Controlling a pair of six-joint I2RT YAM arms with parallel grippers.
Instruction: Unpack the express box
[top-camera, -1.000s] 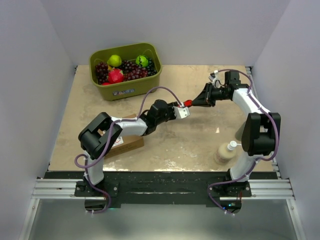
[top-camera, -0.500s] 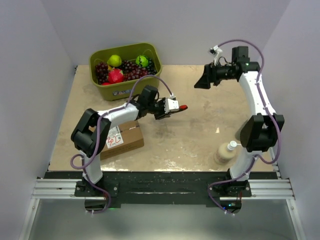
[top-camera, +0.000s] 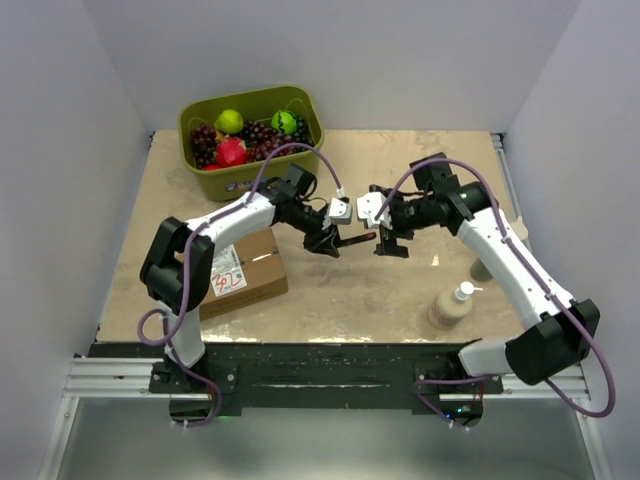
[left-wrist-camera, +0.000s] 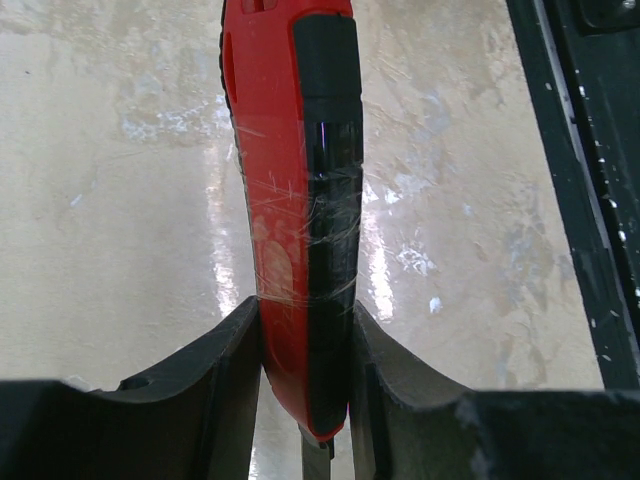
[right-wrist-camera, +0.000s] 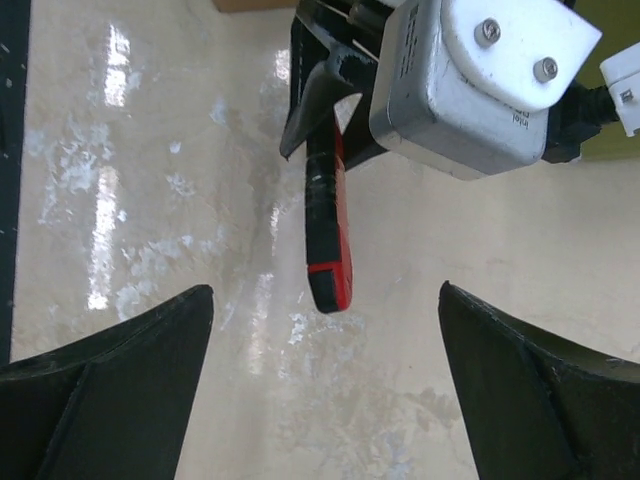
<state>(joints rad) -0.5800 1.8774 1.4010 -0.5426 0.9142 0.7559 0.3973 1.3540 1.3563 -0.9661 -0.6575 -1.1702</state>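
The left arm is folded out to the side, with its forearm reaching across toward the middle of the table and its wrist turned down. The left gripper (top-camera: 328, 240) is clamped on a red and black knife (top-camera: 356, 238), its two fingers pressed flat on either side of the handle. The knife sticks out toward the right arm.

The right arm comes in from the other side, elbow low near its base and forearm stretched up and inward. The right gripper (top-camera: 385, 238) faces the left one with its fingers spread wide. From its wrist camera the free end of the knife (right-wrist-camera: 328, 230) hangs between the fingers (right-wrist-camera: 130, 370) without touching either.

The table (top-camera: 400, 290) is beige, mottled and glossy, boxed in by plain pale walls, with a black rail along the near edge. A green bin (top-camera: 250, 178) of fruit stands at the far left, and a bottle (top-camera: 452, 305) stands near the right arm's base.

The express box (top-camera: 255, 270) lies flat on the near left of the table, partly under the left arm. Its long side runs across the table, the right end skewed slightly away. Its white label (top-camera: 228, 282) faces up.
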